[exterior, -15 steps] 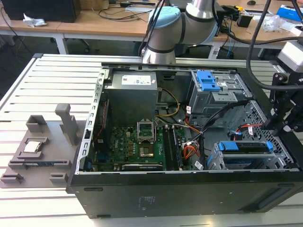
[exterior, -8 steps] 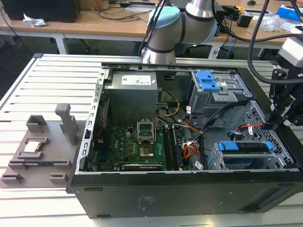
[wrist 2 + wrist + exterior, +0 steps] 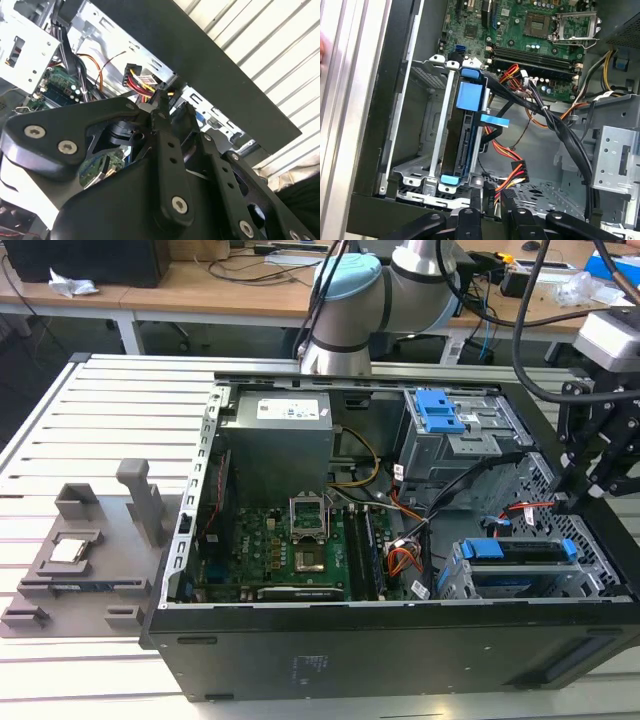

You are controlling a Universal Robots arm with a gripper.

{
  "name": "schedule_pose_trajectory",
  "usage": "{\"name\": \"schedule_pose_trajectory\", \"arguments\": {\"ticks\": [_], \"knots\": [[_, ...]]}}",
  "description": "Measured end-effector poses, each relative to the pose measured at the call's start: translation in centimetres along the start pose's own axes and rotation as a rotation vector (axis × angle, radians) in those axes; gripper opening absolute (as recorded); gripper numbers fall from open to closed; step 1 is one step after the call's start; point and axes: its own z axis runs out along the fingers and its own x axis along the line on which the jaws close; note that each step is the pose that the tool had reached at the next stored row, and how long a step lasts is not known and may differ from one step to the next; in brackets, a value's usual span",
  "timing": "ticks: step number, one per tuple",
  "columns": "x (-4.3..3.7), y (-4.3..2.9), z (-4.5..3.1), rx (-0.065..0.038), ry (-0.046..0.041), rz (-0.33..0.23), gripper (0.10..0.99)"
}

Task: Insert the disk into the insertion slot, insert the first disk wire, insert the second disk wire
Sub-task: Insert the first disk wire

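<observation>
Down inside the case (image 3: 350, 660), I see the disk (image 3: 470, 95) seated in the insertion slot (image 3: 437, 150); wires (image 3: 516, 174) look unplugged; claw (image 3: 491, 197) hovers close, grip I can't tell.

I see a green motherboard (image 3: 300, 545) at lower centre of the exterior view, a grey power supply (image 3: 278, 445) above it.

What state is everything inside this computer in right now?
Computer case, open, side panel off.
Disk, seated in its bay, blue carrier around it.
Insertion slot, holding the disk.
Power plug, loose, not joined to the disk.
Gripper, poised above the case by the slot.
</observation>
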Motion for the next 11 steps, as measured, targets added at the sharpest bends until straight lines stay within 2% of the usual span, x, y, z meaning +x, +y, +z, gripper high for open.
{"name": "schedule_pose_trajectory", "arguments": {"ticks": [4,6,7,8,11], "knots": [[-0.02,-0.02,0.26,-0.003,0.0086,0.028,0.302],[-0.02,-0.03,0.38,-0.004,0.0093,0.047,0.302],[-0.05,-0.01,0.49,-0.005,0.0119,0.054,0.302],[-0.11,0.07,0.66,-0.006,0.0187,0.055,0.302],[-0.21,0.12,0.86,-0.007,0.0281,0.055,0.302]]}}
